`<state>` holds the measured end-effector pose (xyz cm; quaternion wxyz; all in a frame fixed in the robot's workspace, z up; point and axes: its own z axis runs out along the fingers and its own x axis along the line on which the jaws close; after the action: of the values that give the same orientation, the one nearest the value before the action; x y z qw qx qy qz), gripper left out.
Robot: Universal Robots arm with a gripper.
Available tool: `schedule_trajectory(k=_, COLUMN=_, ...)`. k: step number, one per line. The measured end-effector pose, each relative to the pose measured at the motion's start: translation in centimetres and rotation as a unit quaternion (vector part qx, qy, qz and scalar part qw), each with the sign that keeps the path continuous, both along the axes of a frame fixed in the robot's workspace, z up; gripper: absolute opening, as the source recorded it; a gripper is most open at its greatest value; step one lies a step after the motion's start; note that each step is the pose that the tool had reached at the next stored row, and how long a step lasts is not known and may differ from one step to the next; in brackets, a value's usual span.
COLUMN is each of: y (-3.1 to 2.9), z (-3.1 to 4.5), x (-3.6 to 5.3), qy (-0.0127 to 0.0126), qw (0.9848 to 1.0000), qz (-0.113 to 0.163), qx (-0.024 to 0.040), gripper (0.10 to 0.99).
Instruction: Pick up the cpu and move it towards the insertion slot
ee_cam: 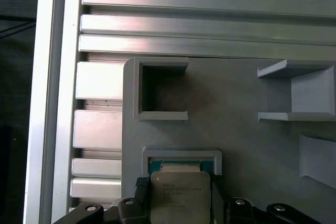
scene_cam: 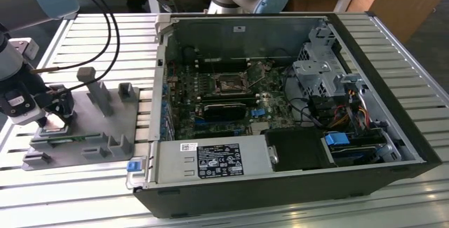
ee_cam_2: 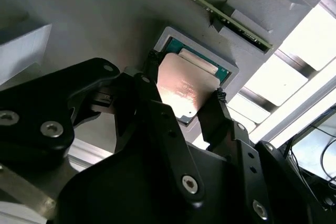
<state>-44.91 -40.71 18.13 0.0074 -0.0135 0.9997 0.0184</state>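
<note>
Gripper (ee_cam_2: 184, 83) stands over the grey fixture (scene_cam: 105, 133) at the exterior view's left. Its fingers (ee_cam_2: 152, 74) are still open and stand just outside opposite edges of the cpu (ee_cam_2: 185, 92). The cpu sits in its square pocket. The insertion slot (scene_cam: 230, 83) lies well apart, inside the open computer case (scene_cam: 393, 81). Judgement: the pick-up calls for an even edge grip and a straight, level lift clear of the pocket walls, without tilting.

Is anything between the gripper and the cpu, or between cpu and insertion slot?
Nothing between gripper and cpu: its fingers stand just outside its edges. Toward the insertion slot, the computer case's side wall rises between.
</note>
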Motion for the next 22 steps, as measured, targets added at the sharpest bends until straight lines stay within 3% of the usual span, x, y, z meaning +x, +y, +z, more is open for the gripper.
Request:
schedule_trajectory(k=10, y=0.00, z=0.18, x=0.00, qy=0.0000, qw=1.0000, qz=0.000, qx=0.0000, gripper=0.545)
schedule_trajectory(k=22, y=0.00, z=1.14, x=0.00, qy=0.0000, qw=1.0000, qz=0.000, qx=0.0000, gripper=0.545)
